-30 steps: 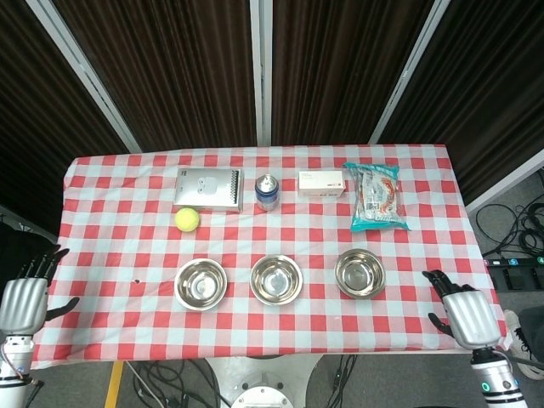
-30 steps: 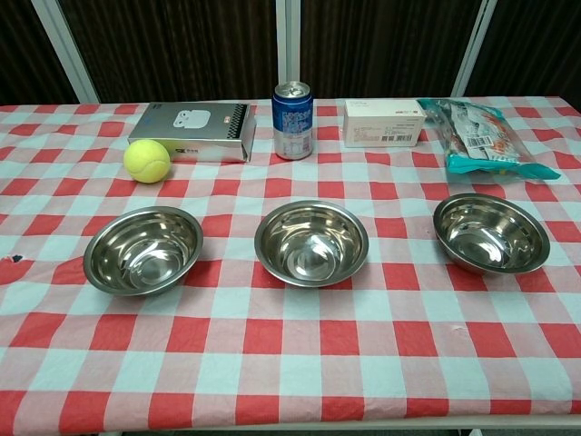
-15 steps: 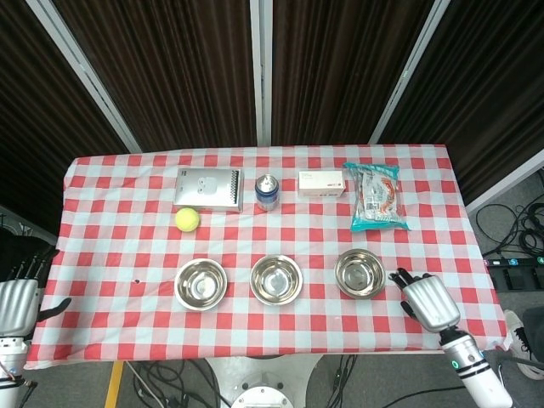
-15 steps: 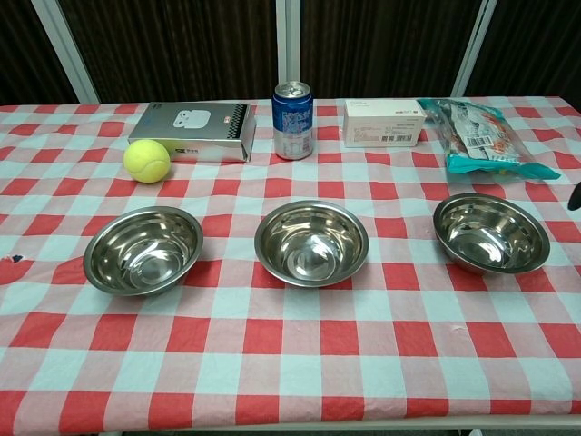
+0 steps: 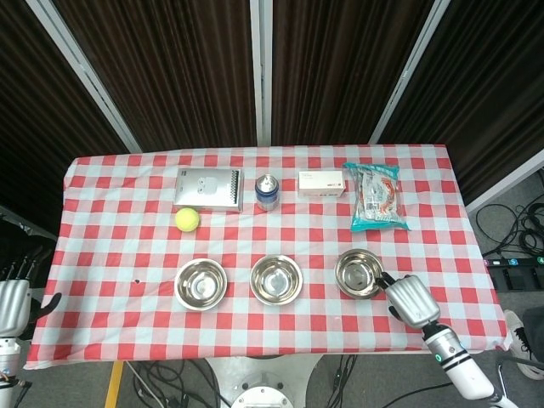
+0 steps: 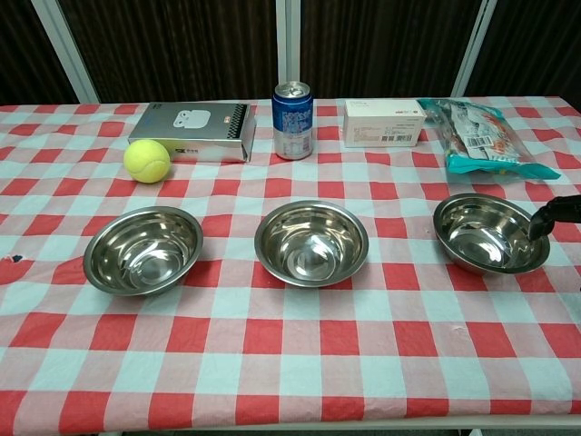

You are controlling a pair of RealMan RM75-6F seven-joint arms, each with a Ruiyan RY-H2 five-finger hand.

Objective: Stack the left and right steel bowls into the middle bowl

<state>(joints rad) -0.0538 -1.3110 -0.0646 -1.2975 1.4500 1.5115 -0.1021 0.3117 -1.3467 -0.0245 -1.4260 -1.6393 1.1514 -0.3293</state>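
Three steel bowls stand in a row near the table's front: left bowl, middle bowl, right bowl. All are upright and hold nothing. My right hand is just right of the right bowl, with its dark fingertips at the bowl's right rim; whether they touch it is unclear. It holds nothing. My left hand hangs off the table's left edge, fingers apart, far from the left bowl.
Behind the bowls lie a yellow tennis ball, a grey box, a blue can, a white carton and a snack bag. The checked tablecloth hangs over the table's front edge.
My right hand has moved left from the table's front right corner up to the right bowl's rim. My left hand has drifted slightly left, away from the table.
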